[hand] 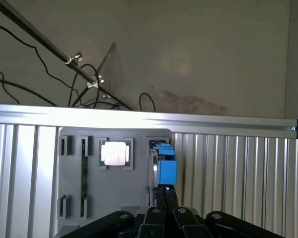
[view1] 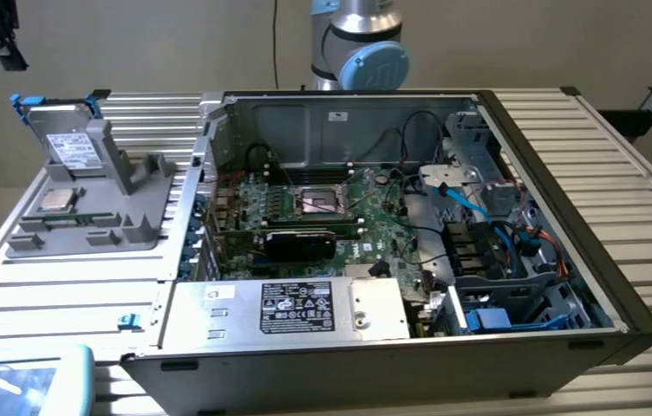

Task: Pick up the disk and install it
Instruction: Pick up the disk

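The disk (view1: 72,146), a silver-grey drive with a white label in a bright blue carrier, stands upright in a slot at the far end of a grey fixture (view1: 94,225), at the exterior view's left. My gripper (view1: 8,59) hangs well above it, near the picture's upper left corner. In the wrist view I look straight down on the blue edge of the disk (hand: 165,167). The black fingers (hand: 169,198) are pressed together just over it, and the gripper (hand: 165,196) is shut with nothing in it.
A silver processor chip (hand: 114,152) and a memory stick (hand: 83,173) lie on the fixture. An open computer case (view1: 557,225) takes up the middle and right, with a motherboard (view1: 326,208), cables, a labelled silver box (view1: 303,308) and blue drive bays (view1: 511,303). A ribbed metal table (view1: 60,303) lies below.
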`<action>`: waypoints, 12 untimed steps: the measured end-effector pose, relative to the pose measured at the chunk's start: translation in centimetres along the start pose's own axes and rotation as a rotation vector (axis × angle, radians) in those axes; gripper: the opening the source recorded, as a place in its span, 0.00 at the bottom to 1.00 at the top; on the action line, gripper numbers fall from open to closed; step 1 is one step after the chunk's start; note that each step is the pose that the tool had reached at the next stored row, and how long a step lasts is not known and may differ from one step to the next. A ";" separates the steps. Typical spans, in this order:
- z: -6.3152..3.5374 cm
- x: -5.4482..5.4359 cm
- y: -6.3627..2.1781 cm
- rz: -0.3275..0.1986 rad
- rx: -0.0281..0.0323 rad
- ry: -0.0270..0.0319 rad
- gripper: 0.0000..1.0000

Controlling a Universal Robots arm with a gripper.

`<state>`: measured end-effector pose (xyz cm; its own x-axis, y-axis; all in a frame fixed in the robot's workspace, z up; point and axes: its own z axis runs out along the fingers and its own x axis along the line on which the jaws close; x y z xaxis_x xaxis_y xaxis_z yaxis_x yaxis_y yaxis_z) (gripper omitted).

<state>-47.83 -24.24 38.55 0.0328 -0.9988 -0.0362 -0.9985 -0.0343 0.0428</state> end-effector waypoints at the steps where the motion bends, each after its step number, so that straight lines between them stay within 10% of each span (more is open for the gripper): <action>1: 0.00 0.0 0.00 0.000 0.0000 0.0000 0.11; 12: 0.25 -0.1 -0.02 0.000 -0.0002 0.0028 0.49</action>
<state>-47.83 -24.14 38.30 0.0329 -0.9989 -0.0334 -0.9985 -0.0343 0.0430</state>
